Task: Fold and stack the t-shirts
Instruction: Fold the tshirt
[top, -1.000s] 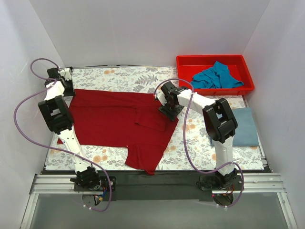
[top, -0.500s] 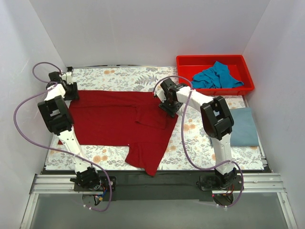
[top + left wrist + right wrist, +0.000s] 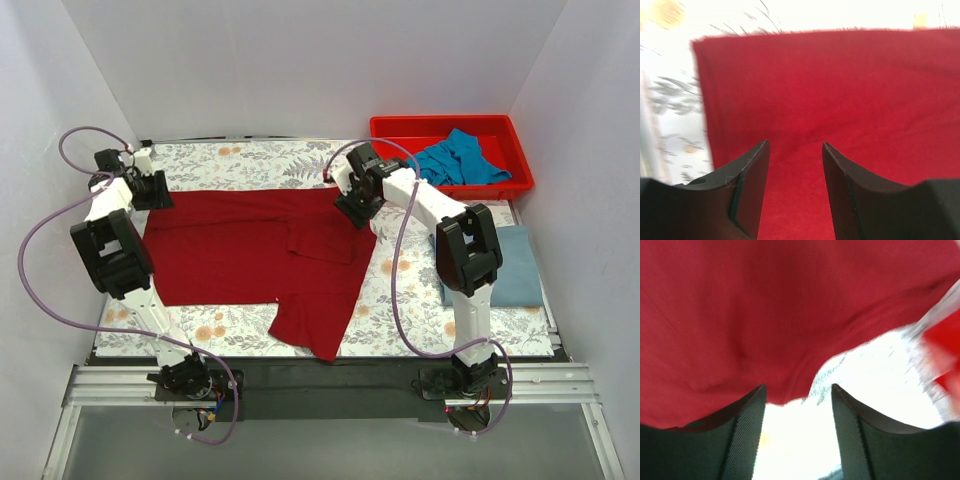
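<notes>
The large dark red t-shirt lies spread flat across the table, one sleeve pointing toward the near edge. My left gripper hovers at its far left corner; in the left wrist view its jaws stand apart over red cloth with nothing between them. My right gripper is at the shirt's far right corner; in the right wrist view its jaws stand apart over the shirt's edge. The teal-blue t-shirt lies crumpled in the bin. The grey-blue t-shirt lies folded at the right.
The red plastic bin stands at the far right corner. A floral cloth covers the table. White walls close in on the left, back and right. Purple cables loop off both arms.
My right gripper moved toward the far side and the shirt's right part shifted with it. My left gripper shifted slightly right along the far left corner.
</notes>
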You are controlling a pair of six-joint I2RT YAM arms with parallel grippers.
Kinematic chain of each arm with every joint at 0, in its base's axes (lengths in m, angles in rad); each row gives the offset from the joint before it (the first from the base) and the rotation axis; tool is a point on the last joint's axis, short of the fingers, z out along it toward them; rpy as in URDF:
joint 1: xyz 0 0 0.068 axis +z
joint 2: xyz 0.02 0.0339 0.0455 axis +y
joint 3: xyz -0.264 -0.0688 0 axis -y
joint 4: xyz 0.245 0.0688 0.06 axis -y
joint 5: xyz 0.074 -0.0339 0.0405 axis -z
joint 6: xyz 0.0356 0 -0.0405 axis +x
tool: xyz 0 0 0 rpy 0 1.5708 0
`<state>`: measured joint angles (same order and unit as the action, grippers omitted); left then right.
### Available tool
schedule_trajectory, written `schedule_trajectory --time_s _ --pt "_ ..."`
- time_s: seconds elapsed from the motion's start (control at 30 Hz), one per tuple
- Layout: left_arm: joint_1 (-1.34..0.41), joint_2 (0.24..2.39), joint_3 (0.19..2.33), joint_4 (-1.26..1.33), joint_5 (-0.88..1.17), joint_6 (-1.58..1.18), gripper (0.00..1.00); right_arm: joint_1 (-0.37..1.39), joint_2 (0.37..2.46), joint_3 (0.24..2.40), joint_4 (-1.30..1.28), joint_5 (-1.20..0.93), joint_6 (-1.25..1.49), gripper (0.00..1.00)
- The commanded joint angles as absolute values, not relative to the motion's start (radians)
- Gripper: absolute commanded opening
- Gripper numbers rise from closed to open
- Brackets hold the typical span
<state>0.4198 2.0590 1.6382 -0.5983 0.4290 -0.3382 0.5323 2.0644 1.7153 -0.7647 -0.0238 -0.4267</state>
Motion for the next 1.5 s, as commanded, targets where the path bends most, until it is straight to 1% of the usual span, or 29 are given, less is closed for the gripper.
schedule_trajectory --time_s 0.0,0.07,0.13,0.17,0.27,0.47,0.63,0.73,0.77,0.8,0.93,1.03,1.07,1.1,1.13,1.17,1.2,1.23,1.27,1.3,1.33,1.37,1.4,1.43,1.47 --pt "0.399 2.023 1.608 -0.638 0.48 -0.331 0.45 0.548 2.074 1.856 -0.796 -0.103 -0.374 0.57" --pt "0.396 2.023 1.588 -0.626 0.477 -0.347 0.46 0.557 2.131 1.879 -0.799 -0.08 -0.371 0.48" --pt "0.387 2.025 1.556 -0.615 0.45 -0.359 0.45 0.56 2.176 1.894 -0.796 -0.074 -0.365 0.44" --pt "0.385 2.028 1.546 -0.604 0.442 -0.365 0.44 0.558 2.193 1.902 -0.795 -0.061 -0.362 0.41" --pt "0.385 2.042 1.522 -0.589 0.411 -0.379 0.41 0.558 2.256 1.922 -0.79 -0.023 -0.359 0.38" --pt "0.385 2.092 1.522 -0.572 0.351 -0.397 0.36 0.557 2.338 1.965 -0.732 0.049 -0.357 0.35" --pt "0.387 2.164 1.558 -0.56 0.354 -0.419 0.33 0.537 2.404 2.029 -0.7 0.083 -0.364 0.35" --pt "0.385 2.278 1.695 -0.59 0.379 -0.463 0.31 0.509 2.475 2.109 -0.657 0.12 -0.39 0.35" --pt "0.385 2.305 1.774 -0.604 0.391 -0.488 0.3 0.502 2.499 2.135 -0.647 0.139 -0.396 0.35" --pt "0.382 2.363 1.82 -0.62 0.408 -0.497 0.3 0.488 2.543 2.198 -0.631 0.149 -0.414 0.35" --pt "0.374 2.425 1.954 -0.657 0.475 -0.538 0.32 0.471 2.595 2.291 -0.566 0.187 -0.466 0.36" --pt "0.367 2.395 2.006 -0.675 0.544 -0.554 0.39 0.472 2.55 2.301 -0.545 0.141 -0.489 0.41" --pt "0.362 2.375 2.003 -0.678 0.552 -0.552 0.4 0.479 2.525 2.293 -0.545 0.12 -0.492 0.45" --pt "0.356 2.35 1.985 -0.684 0.566 -0.536 0.44 0.48 2.457 2.257 -0.546 0.074 -0.494 0.48" --pt "0.354 2.317 1.971 -0.687 0.566 -0.523 0.46 0.483 2.415 2.231 -0.548 0.074 -0.495 0.51" --pt "0.354 2.256 1.959 -0.693 0.572 -0.511 0.48 0.494 2.367 2.191 -0.549 0.013 -0.508 0.6" --pt "0.354 2.217 1.947 -0.704 0.574 -0.494 0.5 0.5 2.27 2.154 -0.549 -0.021 -0.518 0.66" --pt "0.354 2.185 1.927 -0.739 0.578 -0.427 0.58 0.509 2.223 2.119 -0.551 -0.043 -0.528 0.71" --pt "0.357 2.116 1.91 -0.755 0.581 -0.392 0.68 0.528 2.177 2.049 -0.563 -0.07 -0.558 0.8" --pt "0.367 2.082 1.892 -0.767 0.584 -0.352 0.79 0.54 2.139 2.022 -0.581 -0.078 -0.574 0.84" --pt "0.377 2.056 1.869 -0.805 0.601 -0.288 0.83 0.551 2.073 1.994 -0.604 -0.099 -0.587 0.88" --pt "0.39 2.033 1.87 -0.84 0.627 -0.244 0.83 0.572 2.047 1.964 -0.673 -0.112 -0.6 0.94" --pt "0.411 2.013 1.873 -0.88 0.67 -0.207 0.83 0.581 2.002 1.944 -0.702 -0.126 -0.612 0.95" --pt "0.422 2.01 1.884 -0.979 0.687 -0.165 0.84 0.589 1.982 1.924 -0.734 -0.17 -0.618 0.96" --pt "0.432 2.008 1.903 -1.033 0.71 -0.073 0.84 0.607 1.962 1.904 -0.771 -0.19 -0.624 0.96"
